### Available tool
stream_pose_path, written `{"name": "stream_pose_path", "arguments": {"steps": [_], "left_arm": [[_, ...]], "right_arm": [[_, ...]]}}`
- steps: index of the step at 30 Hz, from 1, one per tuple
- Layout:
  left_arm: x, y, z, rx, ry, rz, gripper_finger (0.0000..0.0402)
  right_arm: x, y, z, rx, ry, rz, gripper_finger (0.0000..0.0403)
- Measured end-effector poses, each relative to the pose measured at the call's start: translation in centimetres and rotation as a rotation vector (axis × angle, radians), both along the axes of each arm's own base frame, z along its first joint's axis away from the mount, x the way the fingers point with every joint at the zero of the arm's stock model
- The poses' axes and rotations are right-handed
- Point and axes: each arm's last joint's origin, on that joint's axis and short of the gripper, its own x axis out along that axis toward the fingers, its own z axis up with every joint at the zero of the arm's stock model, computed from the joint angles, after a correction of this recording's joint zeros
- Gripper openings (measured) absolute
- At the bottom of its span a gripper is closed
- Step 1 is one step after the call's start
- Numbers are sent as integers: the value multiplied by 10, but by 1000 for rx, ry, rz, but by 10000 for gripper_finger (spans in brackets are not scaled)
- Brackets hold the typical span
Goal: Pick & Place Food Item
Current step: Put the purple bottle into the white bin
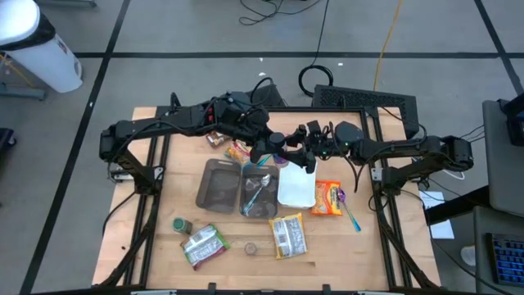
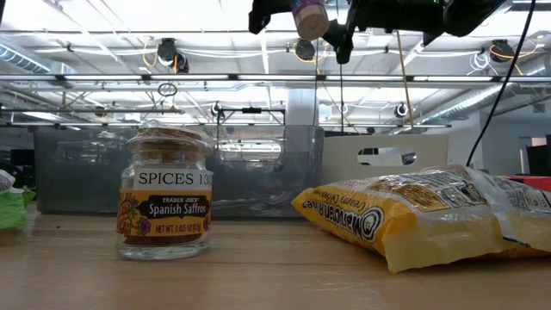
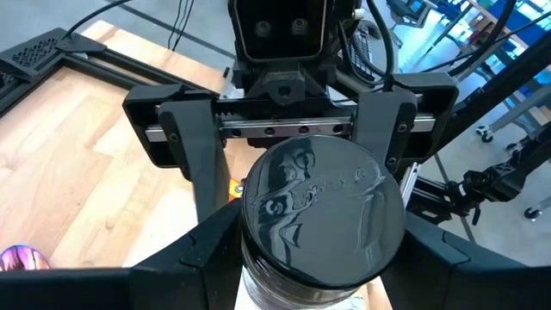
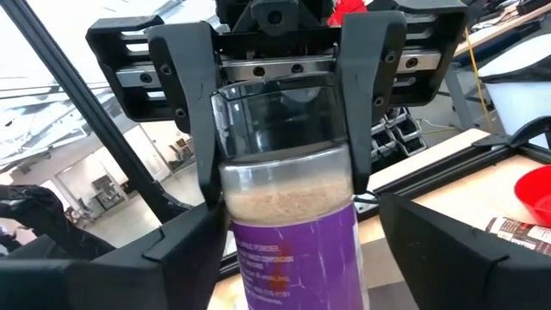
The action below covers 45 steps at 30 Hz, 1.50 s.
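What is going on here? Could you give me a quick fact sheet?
Held item: purple-labelled spice jar
Holder: left gripper, clamped on the jar, raised in mid-air
Other arm: right gripper, open, fingers either side of the jar
Lying below: grey trays, snack bag, saffron jar

My left gripper [image 3: 310,258], matt black plastic, clamps a clear glass spice jar [image 4: 293,207] with purple paper label and glossy black lid [image 3: 323,211]; at nine o'clock lies the pale, smooth-grained wooden table [image 1: 327,246]
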Motion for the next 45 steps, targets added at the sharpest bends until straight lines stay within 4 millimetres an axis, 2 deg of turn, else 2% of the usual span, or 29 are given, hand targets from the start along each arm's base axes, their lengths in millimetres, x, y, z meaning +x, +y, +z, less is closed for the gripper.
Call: {"name": "stream_pose_path", "arguments": {"steps": [7,12,21,29,33,38,45], "left_arm": [[0,0,0,-1,1,-1,218],[0,0,0,-2,1,-4,218],[0,0,0,-3,1,-6,218],[0,0,0,-12,1,12,299],[0,0,0,-6,-1,10,322],[0,1,1,32,-10,37,327],[0,8,2,88,-26,78,307]], "right_arm": [[0,0,0,-4,-4,5,223],[0,0,1,-6,-5,5,198],[0,0,1,-7,-5,3,195],[0,0,0,-7,-1,-6,195],[0,0,0,-7,-1,-6,195],[0,0,0,-6,-1,-7,194],[0,0,0,0,-6,-5,194]]}}
